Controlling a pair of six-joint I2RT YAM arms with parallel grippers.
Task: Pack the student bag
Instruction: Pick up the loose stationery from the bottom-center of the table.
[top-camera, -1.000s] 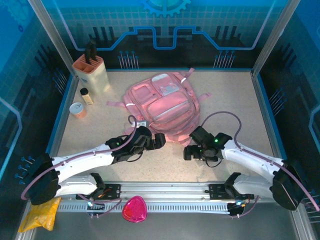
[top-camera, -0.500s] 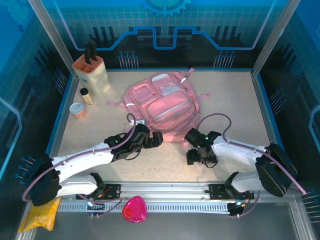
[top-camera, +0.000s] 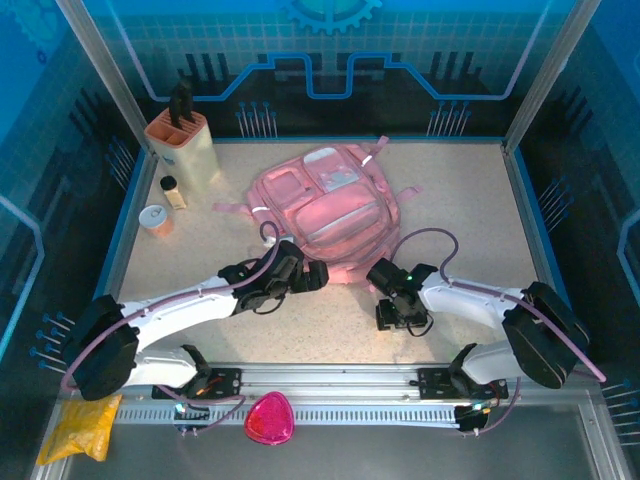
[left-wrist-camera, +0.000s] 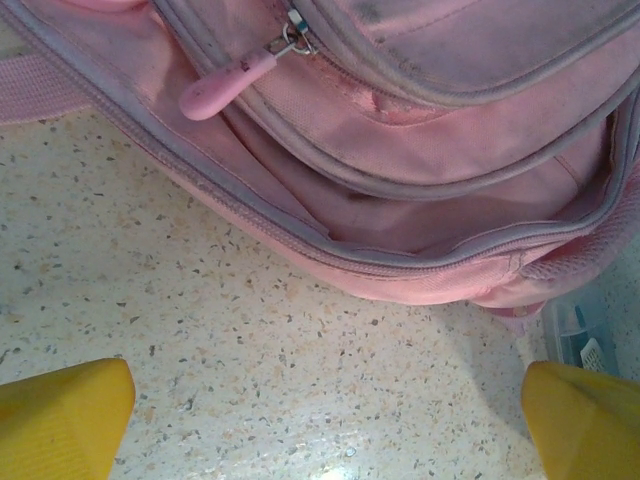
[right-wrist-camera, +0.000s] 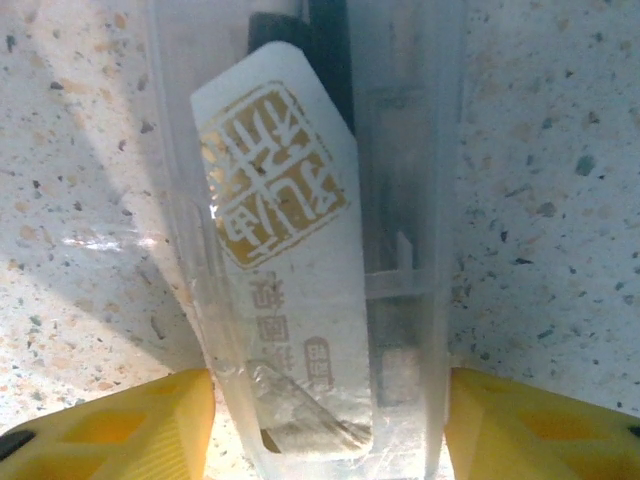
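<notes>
Pink fabric backpack (top-camera: 325, 205), large and soft, lies flat in the middle of the speckled worktop (top-camera: 460, 210), its near edge just ahead of both arms. Left tool (left-wrist-camera: 320, 420) hovers over bare surface just short of that edge, yellow fingers (left-wrist-camera: 60, 415) spread wide, holding nothing. Right tool (right-wrist-camera: 330, 420) straddles a clear plastic case (right-wrist-camera: 410, 150) bearing a white gold-stamped label (right-wrist-camera: 280, 190), with its pads (right-wrist-camera: 520, 430) right against the case walls; whether they grip it I cannot tell.

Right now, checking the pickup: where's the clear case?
In the right wrist view, the clear case lies on the table between the right fingers, near the student bag.
</notes>
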